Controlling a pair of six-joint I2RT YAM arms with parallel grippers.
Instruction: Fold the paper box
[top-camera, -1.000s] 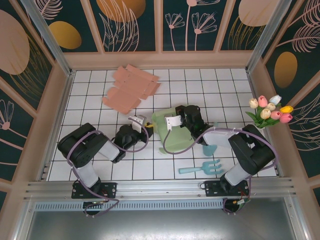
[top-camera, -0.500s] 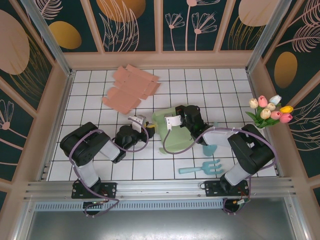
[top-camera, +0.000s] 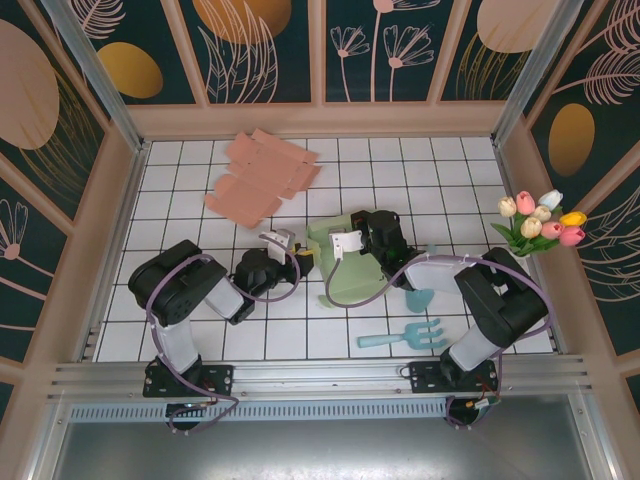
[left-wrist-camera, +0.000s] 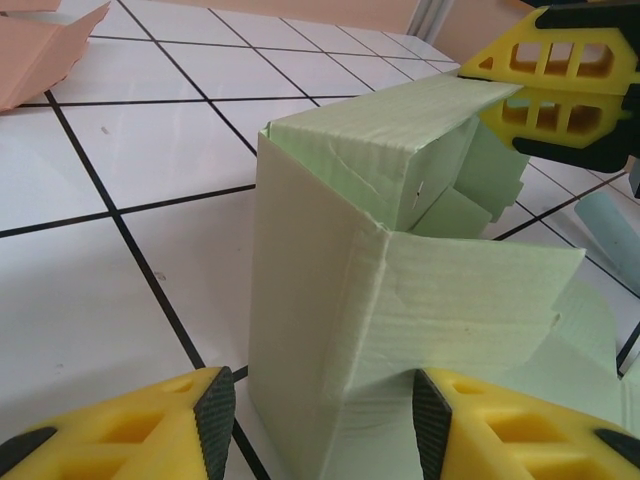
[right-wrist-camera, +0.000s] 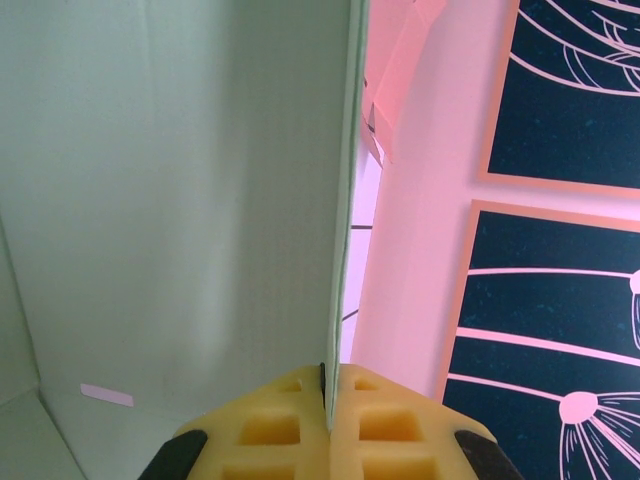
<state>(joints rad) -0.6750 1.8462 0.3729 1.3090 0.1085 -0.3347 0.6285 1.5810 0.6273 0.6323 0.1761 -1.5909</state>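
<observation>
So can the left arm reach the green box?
Probably yes: the left gripper stands open, a corner of the green box between its fingers, nothing in the way. The right gripper pinches its far panel.

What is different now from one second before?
The left arm shifted slightly right at the elbow, toward the green box; the left gripper stands open around the box's corner, gripping nothing. The right gripper stays shut on a box panel. The box, pink cardboard and rake did not move.
</observation>
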